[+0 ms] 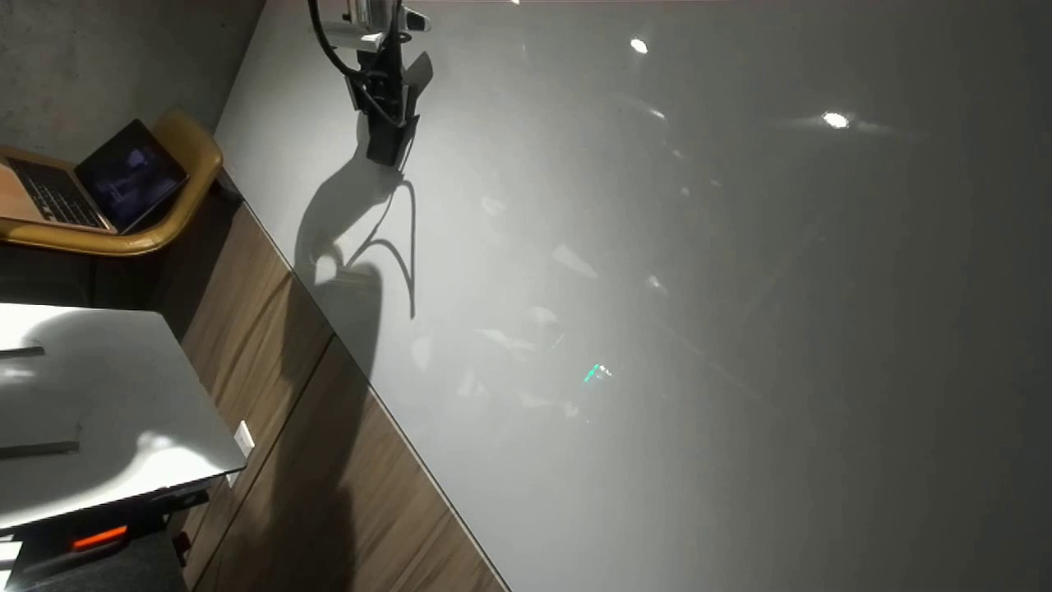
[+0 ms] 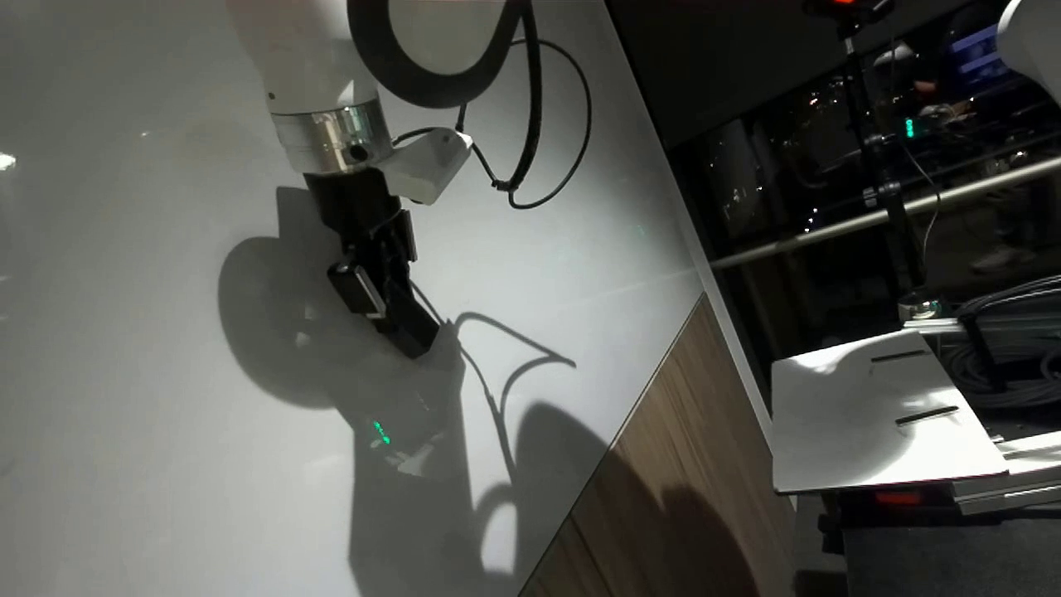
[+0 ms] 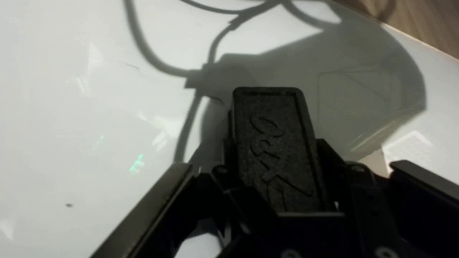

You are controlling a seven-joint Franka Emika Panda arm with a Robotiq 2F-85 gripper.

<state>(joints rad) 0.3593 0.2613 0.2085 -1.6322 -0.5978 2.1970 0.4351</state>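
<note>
- And here is the gripper (image 3: pixel 279 152), clamped on a black eraser-like block (image 3: pixel 274 141), jaws pressed to both its long sides! Embossed letters run along the face, too dim to read.
- The block juts out past the jaws, its end aimed at a glossy white surface (image 1: pixel 699 329) and close to it; touching or not, I can't tell, because the shadow (image 1: pixel 337 218) crowds in right at the tip.
- First danger: the grip seems to sit towards the block's rear, so a hard push on that leaning front end could pivot it or slide it back between the jaws.
- Second danger: glare and shadow muddy the depth, so contact could arrive sooner or harder than meant.
- Watch that black cable (image 2: pixel 535 91), looping beside the arm (image 2: pixel 302 58): a big wrist turn might drag or snag it.
- Now the edges! A slanting edge (image 1: pixel 427 471) marks the limit on the side of the wood panelling (image 1: pixel 411 526), running to a corner (image 2: pixel 703 292) in an exterior view; a sweep past it could leave the block unsupported and tip it.
- Beyond sit a slotted white plate (image 1: pixel 123 378) and a laptop (image 1: pixel 130 177) on a mustard chair (image 1: pixel 197 152), well apart from the gripper, yet they bound any wide swing that way.
- The generous side lies opposite: white surface runs broadly to the frame's border in both exterior views, carrying lamp glare (image 1: pixel 836 121) and a small green reflection (image 2: pixel 381 432).
</note>
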